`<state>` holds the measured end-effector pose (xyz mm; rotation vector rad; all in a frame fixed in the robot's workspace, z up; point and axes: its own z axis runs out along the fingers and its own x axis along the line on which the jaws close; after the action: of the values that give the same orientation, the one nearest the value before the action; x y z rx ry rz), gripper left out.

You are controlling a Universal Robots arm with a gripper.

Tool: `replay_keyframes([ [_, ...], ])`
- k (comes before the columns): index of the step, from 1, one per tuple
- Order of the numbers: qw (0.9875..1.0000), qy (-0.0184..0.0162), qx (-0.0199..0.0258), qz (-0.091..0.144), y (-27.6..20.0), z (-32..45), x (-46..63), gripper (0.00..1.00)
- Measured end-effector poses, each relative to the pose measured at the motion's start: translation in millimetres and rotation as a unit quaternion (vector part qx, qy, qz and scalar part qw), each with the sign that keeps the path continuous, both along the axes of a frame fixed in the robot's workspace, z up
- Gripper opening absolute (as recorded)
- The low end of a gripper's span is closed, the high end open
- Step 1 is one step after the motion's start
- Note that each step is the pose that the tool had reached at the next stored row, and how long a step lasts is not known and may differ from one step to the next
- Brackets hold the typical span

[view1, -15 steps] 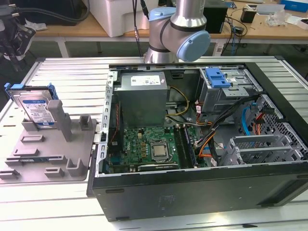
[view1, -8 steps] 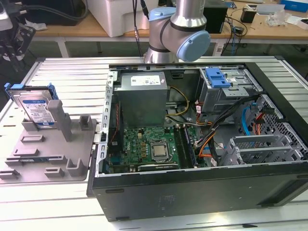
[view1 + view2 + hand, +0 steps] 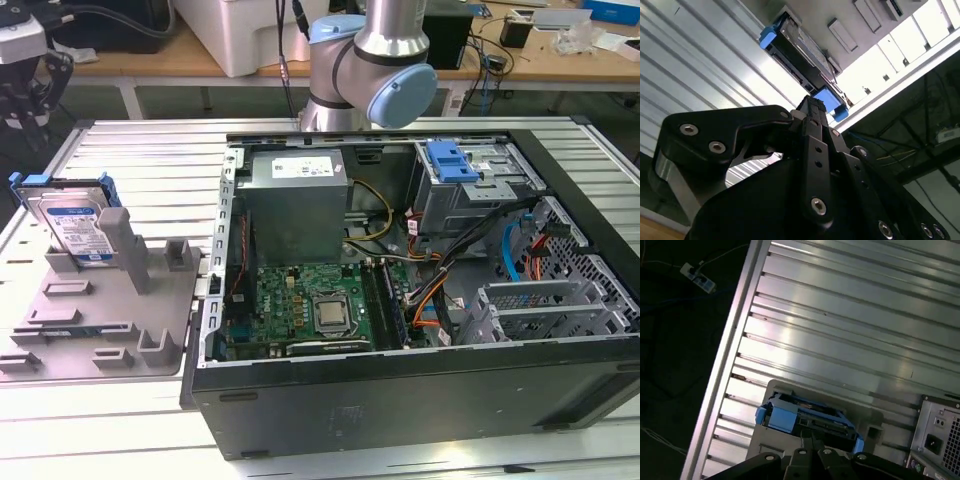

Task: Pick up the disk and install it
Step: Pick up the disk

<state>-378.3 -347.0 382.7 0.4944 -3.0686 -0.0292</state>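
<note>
The disk (image 3: 72, 225) is a silver drive with a blue-and-white label and blue side rails. It stands tilted in a slot of the grey fixture (image 3: 100, 330) at the exterior view's left. In both wrist views the disk (image 3: 797, 55) (image 3: 810, 417) lies ahead of the fingertips, with its blue rail ends showing. My gripper (image 3: 22, 118) hangs above and behind the disk at the exterior view's far left, clear of it. The gripper (image 3: 809, 442) (image 3: 810, 106) looks shut, its tips together with nothing between them.
An open computer case (image 3: 400, 395) lies at the exterior view's right. Inside it are a grey power supply (image 3: 295, 205), a motherboard (image 3: 310, 305) and a drive bay topped by a blue bracket (image 3: 450, 162). Everything rests on a slatted metal table (image 3: 140, 160).
</note>
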Motion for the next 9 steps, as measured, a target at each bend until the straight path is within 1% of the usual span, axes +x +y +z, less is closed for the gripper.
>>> replay_keyframes([
  [1, 0.9998, 0.0002, 0.0, 0.02, 0.0, -0.3, 0.0, 0.11],
  [3, 0.9987, 0.0007, 0.0, 0.052, 0.0, -0.6, 0.0, 0.11],
  [4, 0.9982, 0.0009, 0.0, 0.061, 0.0, -0.7, 0.0, 0.11],
  [7, 0.9961, 0.0014, 0.0, 0.088, 0.0, -1.0, 0.0, 0.11],
  [9, 0.9941, 0.0018, 0.0, 0.108, 0.0, -1.2, 0.0, 0.11],
])
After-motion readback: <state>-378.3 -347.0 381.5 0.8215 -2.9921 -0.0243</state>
